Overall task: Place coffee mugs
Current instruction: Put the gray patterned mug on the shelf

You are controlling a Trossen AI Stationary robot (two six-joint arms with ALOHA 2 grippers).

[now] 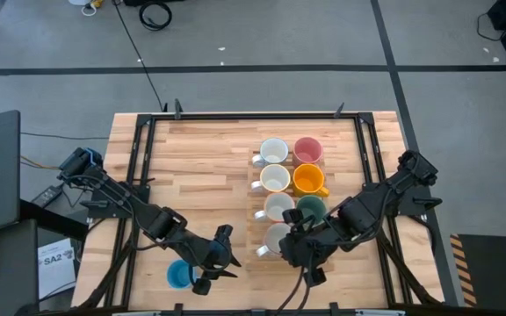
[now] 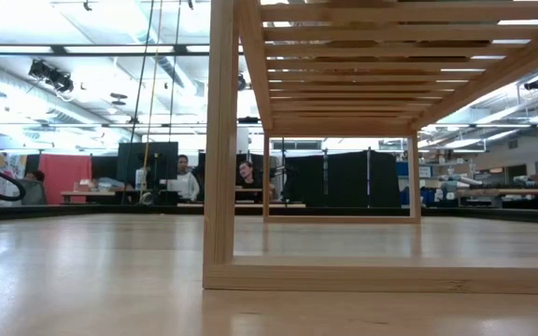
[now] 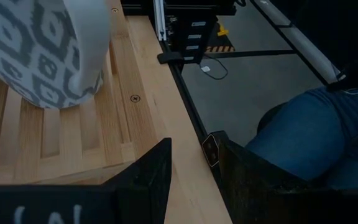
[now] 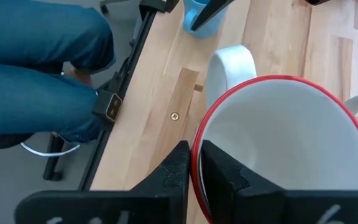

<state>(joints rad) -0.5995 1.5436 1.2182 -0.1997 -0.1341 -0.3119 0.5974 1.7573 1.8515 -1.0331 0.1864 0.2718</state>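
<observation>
Right gripper (image 4: 192,167) sits at the near end of the rack (image 1: 262,189), fingers pinched narrow over the rim of a white mug with a red lip (image 4: 284,149). Left gripper (image 1: 216,263) hovers just beside the blue mug (image 1: 179,275) on the bare table (image 1: 200,167), fingers part open, holding nothing. Farther back, white mugs (image 1: 273,178), dark green (image 1: 311,209), orange (image 1: 308,179) and pink (image 1: 307,150) stand in two rows
</observation>
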